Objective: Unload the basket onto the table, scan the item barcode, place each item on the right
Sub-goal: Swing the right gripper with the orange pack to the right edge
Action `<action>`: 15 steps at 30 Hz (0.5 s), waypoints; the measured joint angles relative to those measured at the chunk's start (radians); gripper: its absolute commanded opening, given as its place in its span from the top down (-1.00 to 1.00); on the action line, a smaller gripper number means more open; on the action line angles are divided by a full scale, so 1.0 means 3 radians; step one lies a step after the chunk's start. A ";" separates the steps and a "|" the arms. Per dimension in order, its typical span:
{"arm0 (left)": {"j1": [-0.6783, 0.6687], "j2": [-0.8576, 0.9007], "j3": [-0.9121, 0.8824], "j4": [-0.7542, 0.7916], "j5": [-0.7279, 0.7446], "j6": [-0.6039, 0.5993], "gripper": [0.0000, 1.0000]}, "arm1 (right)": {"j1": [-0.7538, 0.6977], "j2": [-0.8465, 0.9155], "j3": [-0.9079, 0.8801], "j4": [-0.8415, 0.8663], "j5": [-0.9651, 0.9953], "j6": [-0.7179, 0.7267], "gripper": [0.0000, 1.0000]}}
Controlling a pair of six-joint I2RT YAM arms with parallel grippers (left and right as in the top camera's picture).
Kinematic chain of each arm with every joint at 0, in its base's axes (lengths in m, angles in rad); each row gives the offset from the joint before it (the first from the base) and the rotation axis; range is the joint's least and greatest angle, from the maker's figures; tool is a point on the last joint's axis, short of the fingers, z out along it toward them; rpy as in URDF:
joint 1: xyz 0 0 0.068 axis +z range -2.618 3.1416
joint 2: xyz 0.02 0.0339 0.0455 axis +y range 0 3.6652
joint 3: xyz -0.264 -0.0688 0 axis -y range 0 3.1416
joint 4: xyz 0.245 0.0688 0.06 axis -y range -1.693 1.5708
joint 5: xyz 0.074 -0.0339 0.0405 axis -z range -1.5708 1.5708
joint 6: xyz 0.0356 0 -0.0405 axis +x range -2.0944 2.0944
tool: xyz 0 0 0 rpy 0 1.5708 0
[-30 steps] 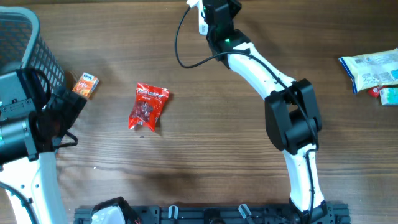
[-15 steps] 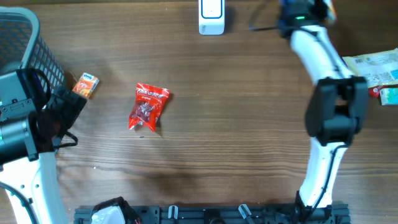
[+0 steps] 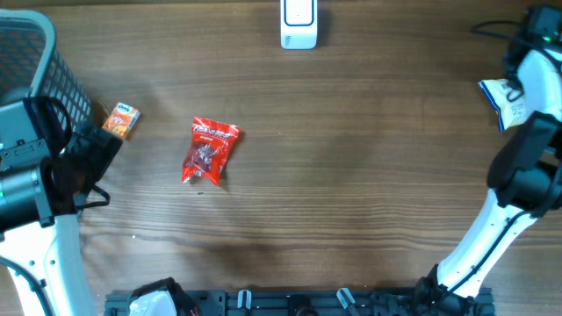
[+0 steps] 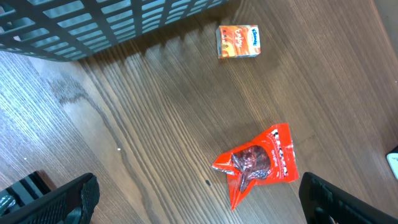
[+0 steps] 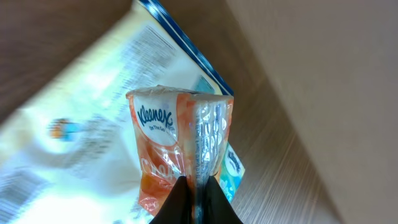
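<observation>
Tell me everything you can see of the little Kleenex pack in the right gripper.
The small orange and white Kleenex tissue pack is wrapped in glossy, crinkled film, blue logo on a white top band, orange below. It stands upright in the right wrist view, pinched at its bottom edge by the shut right gripper. A blurred white and blue packet lies behind it; whether they touch is unclear.

A small tissue pack (image 5: 180, 149), orange and white under shiny clear wrap, is standing upright with the right gripper (image 5: 196, 198) pinching its bottom edge, well to the right of the scanner (image 3: 299, 24). The white scanner is lying flat, untouched.
</observation>
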 measured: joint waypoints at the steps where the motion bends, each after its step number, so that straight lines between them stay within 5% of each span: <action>1: 0.0000 0.0000 0.0000 0.0000 0.0000 0.0000 -1.00 | -0.0047 0.0000 0.0000 -0.0023 -0.0058 0.0058 0.38; 3: 0.0000 0.0000 0.0000 0.0000 0.0000 0.0000 -1.00 | -0.0165 0.0000 0.0000 -0.0070 -0.0258 0.0127 -0.66; 5: 0.0000 0.0000 0.0000 0.0000 0.0000 0.0000 -1.00 | -0.0278 0.0000 0.0000 -0.0098 -0.0490 0.0187 -0.99; 15: 0.0000 0.0000 0.0000 0.0000 0.0000 0.0000 -1.00 | -0.0486 -0.0057 -0.0001 -0.0243 -0.0982 0.0286 -1.00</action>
